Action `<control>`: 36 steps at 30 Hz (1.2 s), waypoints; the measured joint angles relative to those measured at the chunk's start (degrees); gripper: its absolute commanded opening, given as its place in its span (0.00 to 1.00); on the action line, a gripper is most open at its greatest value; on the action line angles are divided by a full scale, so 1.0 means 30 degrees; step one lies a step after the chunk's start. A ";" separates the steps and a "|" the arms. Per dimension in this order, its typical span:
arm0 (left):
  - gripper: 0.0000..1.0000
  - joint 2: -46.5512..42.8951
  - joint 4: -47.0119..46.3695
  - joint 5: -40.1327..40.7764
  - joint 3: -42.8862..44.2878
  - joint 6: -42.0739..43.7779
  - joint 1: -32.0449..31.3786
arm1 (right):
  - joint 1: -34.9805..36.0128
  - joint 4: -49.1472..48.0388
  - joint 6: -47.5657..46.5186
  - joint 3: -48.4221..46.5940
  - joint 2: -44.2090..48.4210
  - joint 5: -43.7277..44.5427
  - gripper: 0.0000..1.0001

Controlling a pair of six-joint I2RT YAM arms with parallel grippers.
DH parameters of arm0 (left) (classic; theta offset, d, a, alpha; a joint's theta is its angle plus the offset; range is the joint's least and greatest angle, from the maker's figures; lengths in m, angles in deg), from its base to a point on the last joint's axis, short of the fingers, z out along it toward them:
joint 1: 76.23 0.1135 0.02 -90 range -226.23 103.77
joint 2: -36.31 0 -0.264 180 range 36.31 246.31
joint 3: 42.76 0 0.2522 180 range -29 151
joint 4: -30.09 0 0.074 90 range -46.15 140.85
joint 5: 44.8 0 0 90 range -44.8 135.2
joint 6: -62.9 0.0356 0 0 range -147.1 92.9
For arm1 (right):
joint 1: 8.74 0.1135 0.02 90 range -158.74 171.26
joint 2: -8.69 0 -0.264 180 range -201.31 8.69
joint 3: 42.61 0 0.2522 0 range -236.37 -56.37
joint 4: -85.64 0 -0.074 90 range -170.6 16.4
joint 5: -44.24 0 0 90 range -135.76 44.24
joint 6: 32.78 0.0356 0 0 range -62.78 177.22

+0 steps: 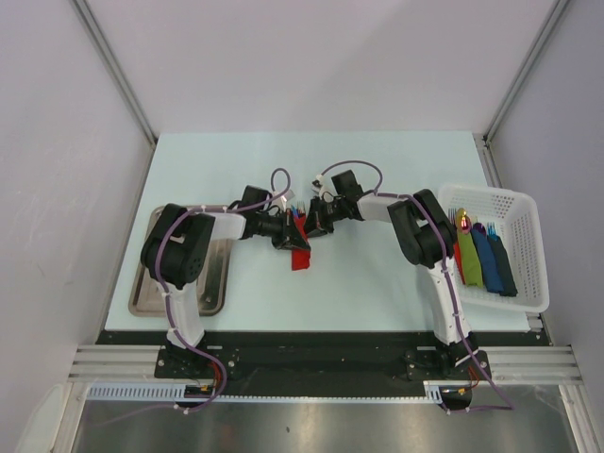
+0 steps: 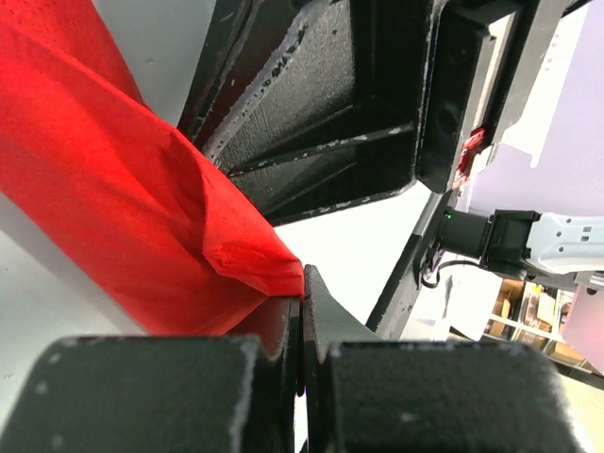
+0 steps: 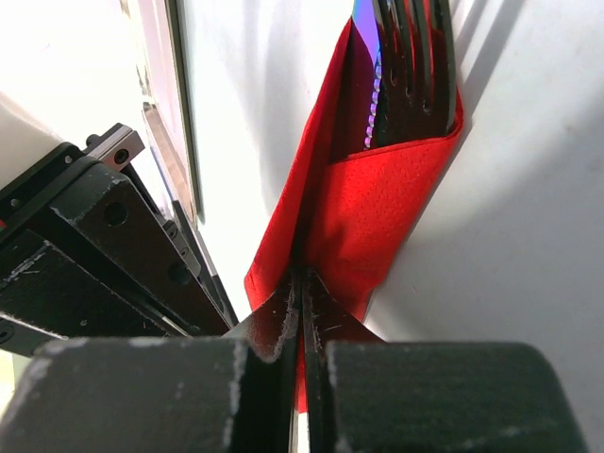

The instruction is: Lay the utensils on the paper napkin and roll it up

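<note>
So the white basket (image 1: pixel 517 202) is sitting at the right edge of the surface (image 1: pixel 377 170), hanging a bit past it. It's holding a green roll (image 1: pixel 469 265), a blue roll (image 1: pixel 486 255) and a dark roll (image 1: pixel 503 270) lying side by side, plus something yellowish at the far-left end that we can't make out. Over on the left, a metal tray (image 1: pixel 215 283) is lying near the left edge, and our left arm (image 1: pixel 179 247) is covering a good chunk of it.

The red paper napkin (image 1: pixel 300 253) is sitting mid-surface, well apart from every edge, with the widest stretch of bare surface running off to the right of it. The utensils (image 3: pixel 413 66) are poking out of the napkin's far end, with fork tines and a serrated blade tucked inside the fold.

Both tools are meeting right over the napkin, nearly touching each other. Our left tool (image 2: pixel 302 311) is pressing its fingers together on a pulled-up corner of the napkin (image 2: pixel 123 198). Our right tool (image 3: pixel 304 307) is doing the same, with its fingers clamping tight on the folded red paper (image 3: pixel 377 208) around the napkin's middle.
</note>
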 measured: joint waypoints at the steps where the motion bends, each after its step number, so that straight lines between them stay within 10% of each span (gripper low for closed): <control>1: 0.00 0.0000 -0.0146 -0.0029 -0.0058 -0.0007 0.0000 | 0.0000 0.0000 0.0000 0.0000 0.0000 0.0000 0.00; 11: 0.00 0.1355 -0.1443 -0.0291 -0.0270 -0.0146 0.0131 | -0.0007 0.0714 -0.0248 -0.0357 -0.0051 0.0102 0.01; 26: 0.12 0.1559 -0.2200 -0.0692 -0.0590 -0.0146 0.0364 | -0.0831 0.3461 -0.1705 -0.1377 0.0510 0.0663 0.40; 36: 0.17 0.1559 -0.2280 -0.0750 -0.0619 -0.0131 0.0364 | -0.1071 0.2543 -0.0838 -0.1319 0.0831 -0.0240 0.43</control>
